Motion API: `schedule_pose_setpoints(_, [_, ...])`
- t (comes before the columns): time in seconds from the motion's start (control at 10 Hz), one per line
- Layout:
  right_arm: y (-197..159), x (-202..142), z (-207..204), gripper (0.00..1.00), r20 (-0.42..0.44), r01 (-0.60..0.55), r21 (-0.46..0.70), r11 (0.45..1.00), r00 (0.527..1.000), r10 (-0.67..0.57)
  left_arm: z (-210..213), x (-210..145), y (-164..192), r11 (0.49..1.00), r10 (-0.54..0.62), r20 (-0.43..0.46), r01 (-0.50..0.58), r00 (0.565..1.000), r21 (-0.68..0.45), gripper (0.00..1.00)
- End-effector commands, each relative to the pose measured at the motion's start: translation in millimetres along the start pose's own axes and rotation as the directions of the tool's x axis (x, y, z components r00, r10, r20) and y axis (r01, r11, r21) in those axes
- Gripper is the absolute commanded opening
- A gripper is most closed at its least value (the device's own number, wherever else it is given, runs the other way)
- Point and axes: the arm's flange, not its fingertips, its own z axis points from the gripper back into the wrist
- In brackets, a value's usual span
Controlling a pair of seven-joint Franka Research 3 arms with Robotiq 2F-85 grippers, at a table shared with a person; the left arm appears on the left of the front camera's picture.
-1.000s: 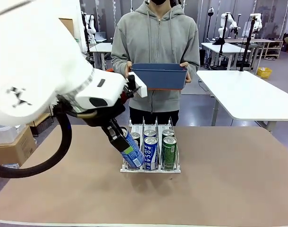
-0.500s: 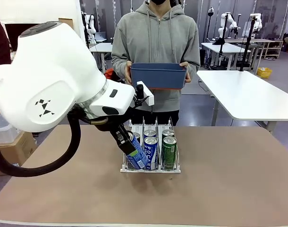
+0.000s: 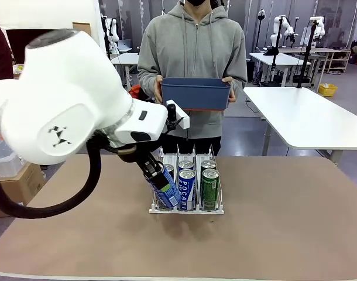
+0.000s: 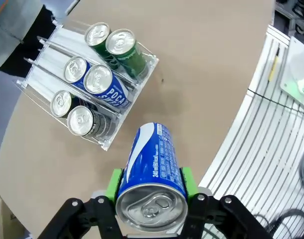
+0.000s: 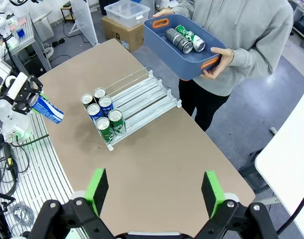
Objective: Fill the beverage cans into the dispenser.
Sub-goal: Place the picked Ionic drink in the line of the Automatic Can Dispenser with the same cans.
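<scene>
My left gripper [image 3: 158, 180] is shut on a blue-and-white beverage can [image 3: 168, 193], held tilted just in front of the dispenser's [image 3: 188, 211] left lane. In the left wrist view the green pads [image 4: 112, 184] clamp this can [image 4: 153, 164] above the table, with the dispenser [image 4: 45, 55] up left. Its lanes hold two dark cans [image 4: 82, 120], two Pocari cans [image 4: 99, 81] and two green cans [image 4: 123, 46]. My right gripper [image 5: 156, 194] hangs open high over the table, with nothing between its fingers.
A person at the far side holds a blue bin [image 3: 196, 93] at chest height; it [image 5: 167, 47] contains a dark can [image 5: 178, 41] and a green can [image 5: 191, 37]. Brown tabletop [image 3: 284, 222] lies bare right of the dispenser. A grooved metal platform borders the near table edge.
The left arm's big link has moved a little to the right. The held can has shifted only slightly at the dispenser's front left. The person and bin are still.
</scene>
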Motion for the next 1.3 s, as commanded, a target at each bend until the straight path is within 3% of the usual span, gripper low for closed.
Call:
schedule_pose_setpoints(0.0, [1.7, -0.5, -2.3, 1.0, 0.002, -0.002, 0.004, 1.0, 1.0, 0.002, -23.5, 22.4, 5.9, 0.999, 0.018, 0.018, -0.019, 1.0, 0.05, 0.57])
schedule_pose_setpoints(0.6, [1.7, -0.5, -2.3, 1.0, 0.002, -0.002, 0.004, 1.0, 1.0, 0.002, -68.3, 48.6, 2.7, 0.992, -0.033, 0.016, 0.031, 0.999, 0.126, 0.57])
schedule_pose_setpoints(0.9, [1.7, -0.5, -2.3, 1.0, 0.002, -0.002, 0.004, 1.0, 1.0, 0.002, -87.7, 58.8, 6.2, 0.989, -0.04, -0.03, 0.044, 0.999, 0.144, 0.57])
schedule_pose_setpoints(1.0, [1.7, -0.5, -2.3, 1.0, 0.002, -0.002, 0.004, 1.0, 1.0, 0.002, -88.4, 56.9, 8.2, 0.989, -0.061, -0.069, 0.069, 0.996, 0.13, 0.57])
schedule_pose_setpoints(1.2, [1.7, -0.5, -2.3, 1.0, 0.002, -0.002, 0.004, 1.0, 1.0, 0.002, -78.1, 46.3, 6.5, 0.993, -0.052, -0.03, 0.055, 0.998, 0.104, 0.57])
